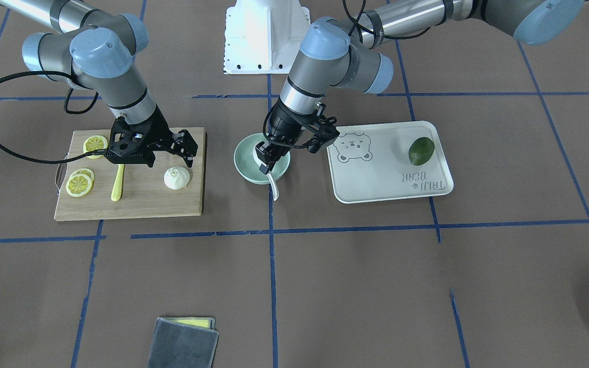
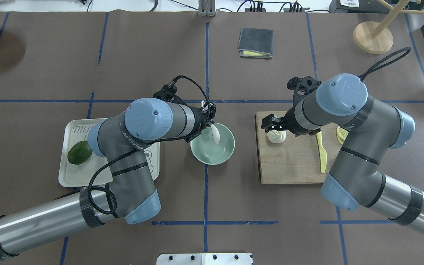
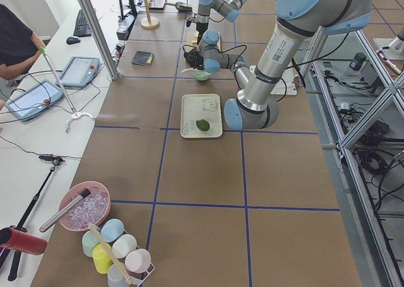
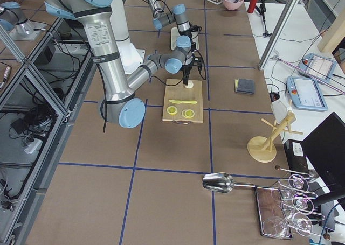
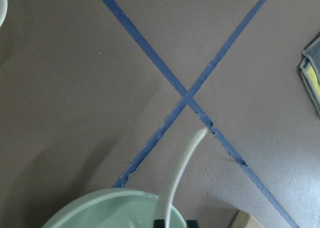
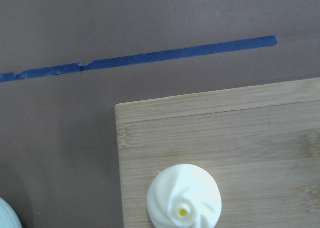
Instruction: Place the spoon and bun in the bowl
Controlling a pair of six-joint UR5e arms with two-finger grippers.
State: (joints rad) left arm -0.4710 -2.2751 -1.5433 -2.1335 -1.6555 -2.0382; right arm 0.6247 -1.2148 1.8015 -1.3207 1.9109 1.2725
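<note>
The mint-green bowl (image 1: 240, 159) stands at the table's middle and also shows in the overhead view (image 2: 230, 147). My left gripper (image 1: 267, 158) is over it, shut on the off-white spoon (image 1: 274, 187). The spoon's scoop (image 2: 216, 135) is inside the bowl, and its handle (image 5: 186, 153) sticks out over the rim (image 5: 100, 203). The white pleated bun (image 1: 177, 178) lies on the wooden cutting board (image 1: 161, 204). My right gripper (image 1: 186, 152) is open and empty just above and beside the bun (image 2: 276, 137). The bun fills the bottom of the right wrist view (image 6: 184, 198).
A yellow plastic knife (image 1: 117, 184) and lemon slices (image 1: 80, 183) lie on the board. The white bear-printed tray (image 1: 376, 179) holds a green avocado (image 1: 421, 151) beside the bowl. A grey cloth (image 1: 184, 342) lies towards the operators' side, and a wooden stand (image 2: 373, 36) is at the far right.
</note>
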